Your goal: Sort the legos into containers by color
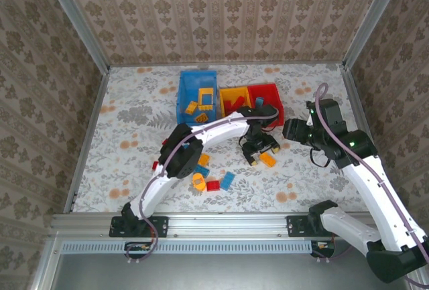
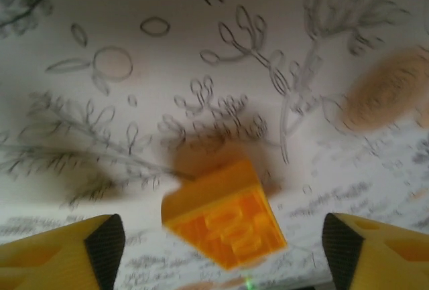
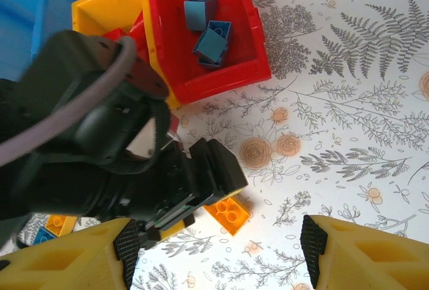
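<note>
An orange lego brick [image 2: 224, 220] lies on the flowered table between the spread fingers of my left gripper [image 2: 223, 246], with a gap on each side. From above, the left gripper [image 1: 262, 150] hovers just over this brick [image 1: 267, 159], in front of the red bin [image 1: 274, 92]. My right gripper [image 3: 220, 246] is open and empty, looking down on the left gripper and the brick [image 3: 230, 213]. It [image 1: 290, 129] hangs to the right of the red bin. The red bin [image 3: 234, 69] holds blue legos [image 3: 213, 41]. The blue bin [image 1: 184, 99] holds orange ones [image 1: 206, 94]. The yellow bin [image 1: 229, 93] holds red pieces.
Loose legos lie near the front centre of the table: orange [image 1: 199, 181], red [image 1: 213, 185] and blue [image 1: 228, 180], with more under the left arm's elbow [image 1: 181, 149]. Papered walls and metal rails enclose the table.
</note>
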Robot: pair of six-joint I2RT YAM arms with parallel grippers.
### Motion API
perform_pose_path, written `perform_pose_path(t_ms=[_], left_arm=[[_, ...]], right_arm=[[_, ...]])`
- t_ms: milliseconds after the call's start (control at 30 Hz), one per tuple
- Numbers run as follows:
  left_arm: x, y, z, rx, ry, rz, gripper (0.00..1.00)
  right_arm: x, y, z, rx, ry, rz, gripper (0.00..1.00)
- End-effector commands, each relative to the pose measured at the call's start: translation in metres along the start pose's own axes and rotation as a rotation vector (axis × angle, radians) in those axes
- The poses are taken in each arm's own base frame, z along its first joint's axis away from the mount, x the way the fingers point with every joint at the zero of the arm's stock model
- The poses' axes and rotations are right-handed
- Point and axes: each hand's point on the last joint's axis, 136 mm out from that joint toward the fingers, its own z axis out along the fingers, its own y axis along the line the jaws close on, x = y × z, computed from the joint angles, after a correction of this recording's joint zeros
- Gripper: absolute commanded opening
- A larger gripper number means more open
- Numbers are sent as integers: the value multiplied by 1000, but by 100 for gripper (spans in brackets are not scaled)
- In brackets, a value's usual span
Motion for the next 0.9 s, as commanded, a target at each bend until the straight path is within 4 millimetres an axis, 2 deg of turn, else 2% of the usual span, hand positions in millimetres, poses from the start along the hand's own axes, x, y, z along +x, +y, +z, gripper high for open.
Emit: perform_pose_path(t_ms=[0,100,333,500,600,700,867], left_arm=[[4,-5,8,5,20,-116,76],[3,-3,16,-9,23,-136,69],[3,-2,24,-4,32,-140,45],[-2,2,15,-10,4,-122,34],[-11,6,-11,-8,-57,-74,34],[-23,16,-50,-27,-144,-3,33],[-45,46,-128,-32,-314,99,34]], right_arm=[[12,-5,-1,2,36,-1,68],[14,-5,-1,3,38,-2,68],[17,-6,3,5,47,1,68],[17,-5,5,3,51,-9,68],[17,-3,6,-8,54,-22,68],[17,7,10,-61,59,-43,68],[15,50,17,-270,55,-127,67]])
